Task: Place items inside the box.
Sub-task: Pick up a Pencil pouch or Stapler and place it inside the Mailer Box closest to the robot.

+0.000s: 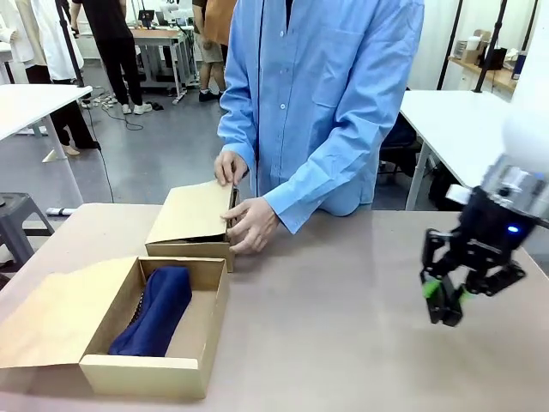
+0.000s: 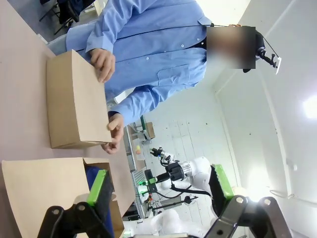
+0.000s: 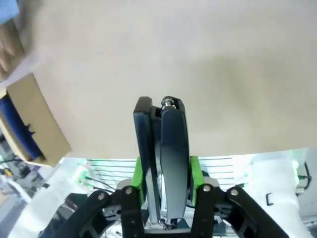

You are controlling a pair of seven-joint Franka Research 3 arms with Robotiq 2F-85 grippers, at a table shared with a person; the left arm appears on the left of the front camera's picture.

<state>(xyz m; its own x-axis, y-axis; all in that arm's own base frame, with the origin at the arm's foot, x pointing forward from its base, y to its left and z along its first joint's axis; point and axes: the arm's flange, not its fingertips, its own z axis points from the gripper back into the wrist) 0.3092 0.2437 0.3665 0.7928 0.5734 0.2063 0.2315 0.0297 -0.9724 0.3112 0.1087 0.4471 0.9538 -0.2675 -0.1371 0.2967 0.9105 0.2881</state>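
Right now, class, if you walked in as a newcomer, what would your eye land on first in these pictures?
The person in a blue shirt at the far side, handling a closed cardboard box, draws the eye first. Next comes the open box at the near left, with a navy blue fabric pouch lying inside. At the right, the right gripper is clamped on a black stapler.

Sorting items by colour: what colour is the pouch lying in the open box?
Navy blue; the pouch shows best in the front view.
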